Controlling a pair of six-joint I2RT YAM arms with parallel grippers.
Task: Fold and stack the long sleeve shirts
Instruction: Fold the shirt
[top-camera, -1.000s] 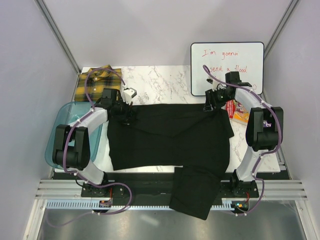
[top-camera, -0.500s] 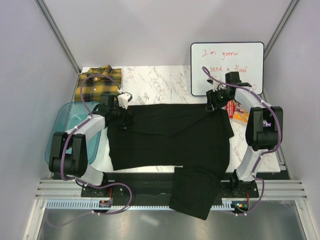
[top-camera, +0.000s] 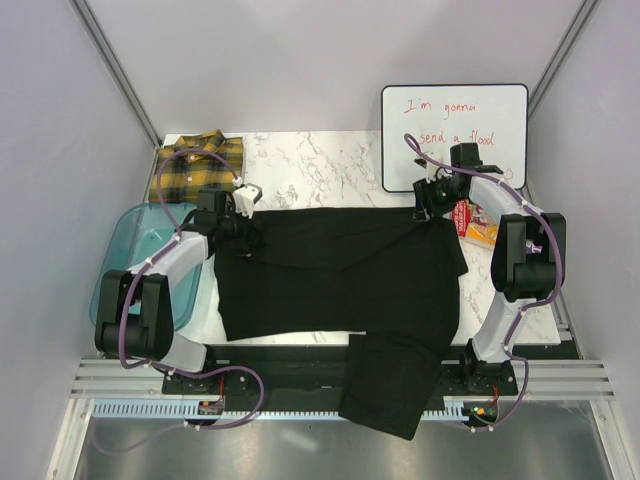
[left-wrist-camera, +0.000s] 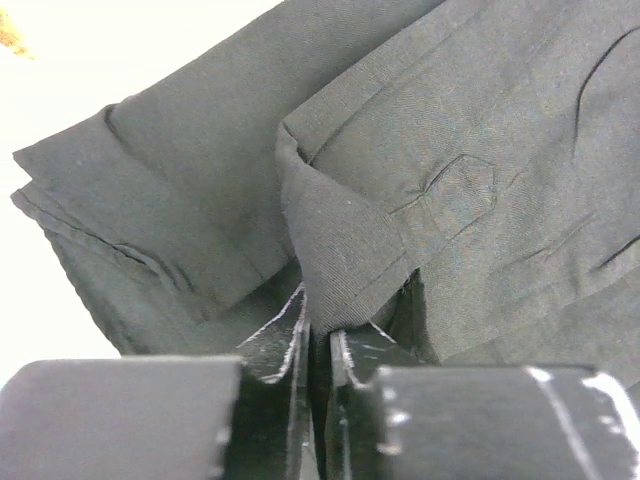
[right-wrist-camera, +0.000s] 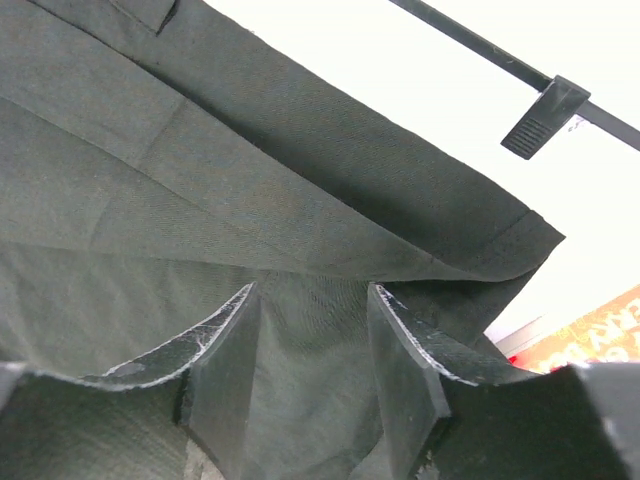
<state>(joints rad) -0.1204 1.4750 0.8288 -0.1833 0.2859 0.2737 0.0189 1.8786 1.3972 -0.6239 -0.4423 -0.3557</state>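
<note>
The black shirt lies spread across the table, with one part hanging over the front edge. My left gripper is at its back left corner and is shut on a fold of the black cloth, which is pinched between the jaws. My right gripper is at the shirt's back right corner. Its jaws stand apart with black cloth lying between them, not pinched. The yellow-and-black plaid shirt lies folded at the back left corner.
A translucent blue tub sits at the table's left edge beside the left arm. A whiteboard with red writing lies at the back right. An orange-red flat packet lies just right of the right gripper.
My left wrist has shifted slightly left and nearer, drawing the shirt's back left corner with it. The right arm has barely moved.
</note>
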